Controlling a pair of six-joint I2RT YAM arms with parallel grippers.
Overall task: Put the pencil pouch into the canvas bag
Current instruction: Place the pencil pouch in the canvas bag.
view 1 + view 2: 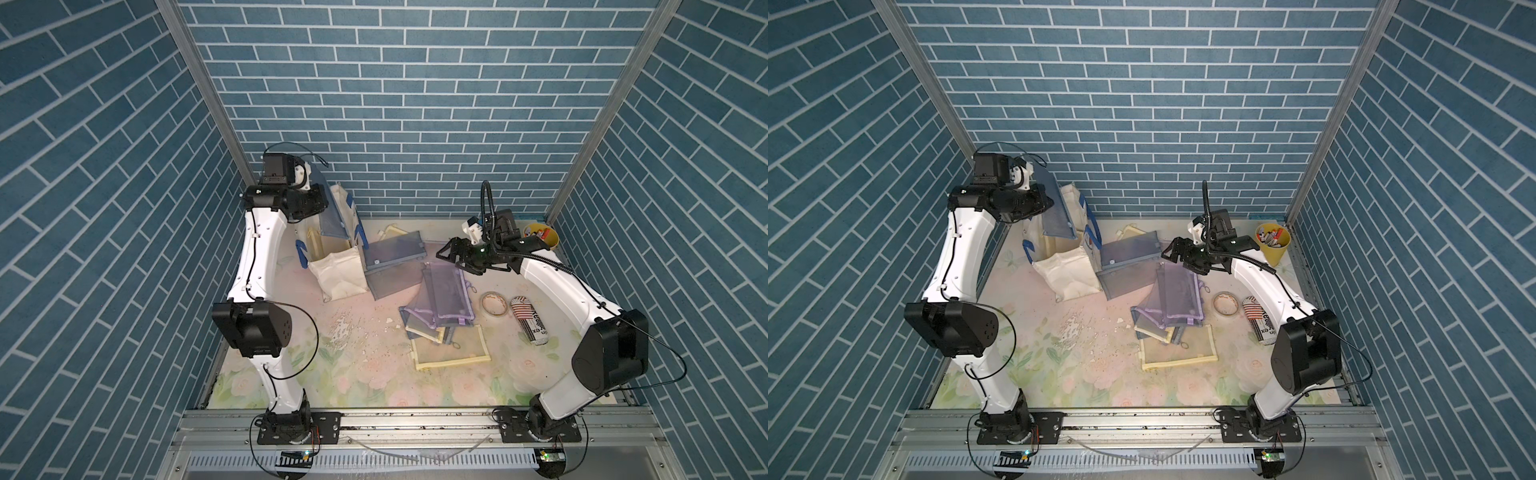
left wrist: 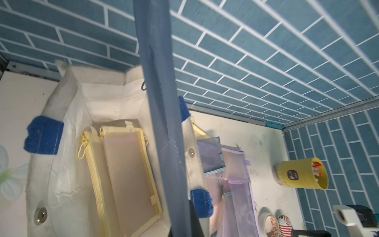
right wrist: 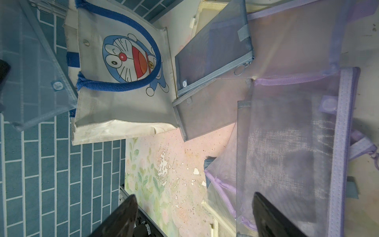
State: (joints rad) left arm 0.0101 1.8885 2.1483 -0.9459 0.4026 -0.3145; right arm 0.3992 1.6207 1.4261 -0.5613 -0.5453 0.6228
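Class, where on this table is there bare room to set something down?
Free: the near strip of table before the yellow pouch, and between canvas bag and purple pouches. Crowded: from blue pouches to tape roll.

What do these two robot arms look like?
The left arm and right arm are smooth white shells with chunky black joints, thin black cables looping alongside, on black base plates. The right claw has two dark, tapered fingers.

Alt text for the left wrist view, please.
A blue mesh pencil pouch hangs edge-on over the open canvas bag, which holds two yellow pouches. A yellow pen bucket stands farther off.
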